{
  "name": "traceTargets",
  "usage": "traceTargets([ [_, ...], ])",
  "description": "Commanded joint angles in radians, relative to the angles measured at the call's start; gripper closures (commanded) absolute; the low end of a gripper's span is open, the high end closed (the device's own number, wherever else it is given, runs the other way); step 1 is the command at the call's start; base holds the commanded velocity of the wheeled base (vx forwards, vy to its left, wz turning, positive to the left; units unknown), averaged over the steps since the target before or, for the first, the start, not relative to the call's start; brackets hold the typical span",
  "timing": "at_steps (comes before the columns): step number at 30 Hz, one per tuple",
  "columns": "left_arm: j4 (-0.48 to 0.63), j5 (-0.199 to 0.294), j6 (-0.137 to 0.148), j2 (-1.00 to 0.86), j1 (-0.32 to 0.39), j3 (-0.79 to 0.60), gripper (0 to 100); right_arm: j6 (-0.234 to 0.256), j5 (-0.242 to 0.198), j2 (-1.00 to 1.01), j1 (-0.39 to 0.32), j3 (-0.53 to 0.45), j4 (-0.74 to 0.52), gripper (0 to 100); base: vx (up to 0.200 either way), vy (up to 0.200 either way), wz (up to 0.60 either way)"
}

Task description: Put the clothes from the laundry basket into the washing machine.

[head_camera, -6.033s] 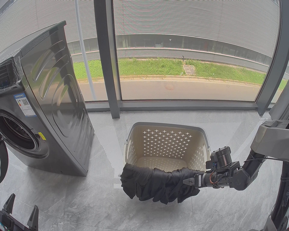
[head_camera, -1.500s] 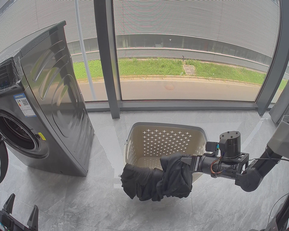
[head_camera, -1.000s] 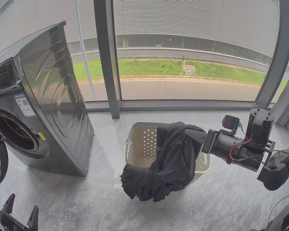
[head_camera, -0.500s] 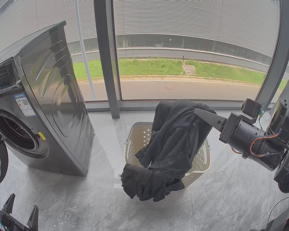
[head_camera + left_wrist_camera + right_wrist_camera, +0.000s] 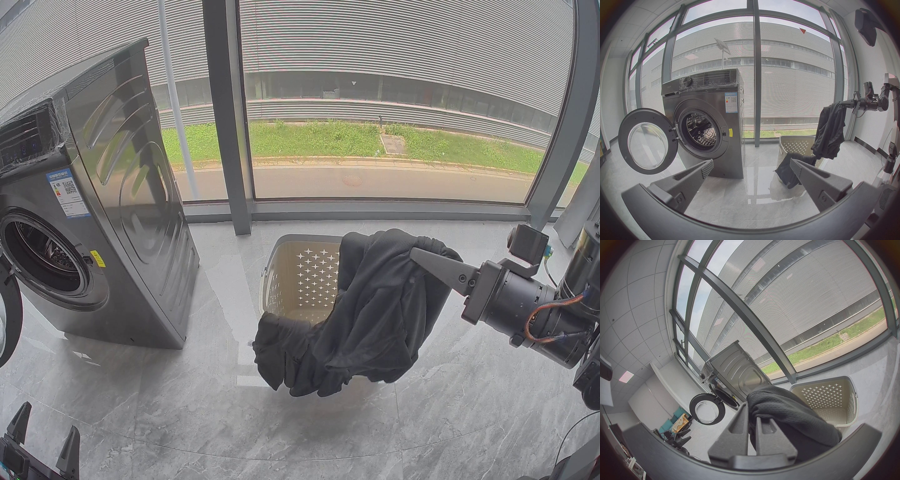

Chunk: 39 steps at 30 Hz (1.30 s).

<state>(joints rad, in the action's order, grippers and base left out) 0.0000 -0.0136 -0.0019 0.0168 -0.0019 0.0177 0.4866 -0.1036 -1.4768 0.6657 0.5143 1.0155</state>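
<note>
A black garment (image 5: pixel 369 312) hangs from my right gripper (image 5: pixel 431 262), which is shut on its upper end above the laundry basket (image 5: pixel 294 275). The garment's lower end drapes over the basket's near rim and down its outside. In the right wrist view the cloth (image 5: pixel 787 418) bulges from between the shut fingers (image 5: pixel 742 427). The grey washing machine (image 5: pixel 94 206) stands to the left with its drum (image 5: pixel 47 256) open and its round door (image 5: pixel 647 140) swung wide. My left gripper (image 5: pixel 40 437) is open, low at the front left and far from the garment.
A glass wall with a dark pillar (image 5: pixel 228 112) runs behind the basket. Bare grey floor (image 5: pixel 219 294) lies between the machine and the basket. The open door (image 5: pixel 7 319) juts out at the far left edge.
My right gripper has lifted the garment's right end from the basket's near rim to well above the basket. The head view has shifted slightly. The left gripper has moved a little, at the same height.
</note>
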Motion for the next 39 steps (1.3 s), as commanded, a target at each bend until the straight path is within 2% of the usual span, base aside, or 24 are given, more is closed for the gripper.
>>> traceTargets([
  [1, 0.0, 0.0, 0.003, -0.017, -0.001, -0.018, 0, 0.003, -0.001, 0.032, 0.0, -0.011, -0.005, 100, 0.0, 0.0, 0.0],
  [7, 0.0, 0.001, -0.006, -0.017, -0.001, -0.018, 0, 0.003, -0.005, 0.039, -0.002, -0.026, 0.003, 100, 0.0, 0.0, 0.0],
  [17, 0.002, 0.0, -0.029, -0.017, -0.001, -0.016, 0, -0.003, -0.005, 0.039, 0.0, -0.026, 0.003, 100, 0.0, 0.2, 0.0],
  [39, 0.003, -0.003, -0.035, -0.017, -0.003, -0.016, 0, -0.002, -0.019, 0.036, 0.018, -0.025, 0.008, 100, 0.0, 0.2, 0.0],
])
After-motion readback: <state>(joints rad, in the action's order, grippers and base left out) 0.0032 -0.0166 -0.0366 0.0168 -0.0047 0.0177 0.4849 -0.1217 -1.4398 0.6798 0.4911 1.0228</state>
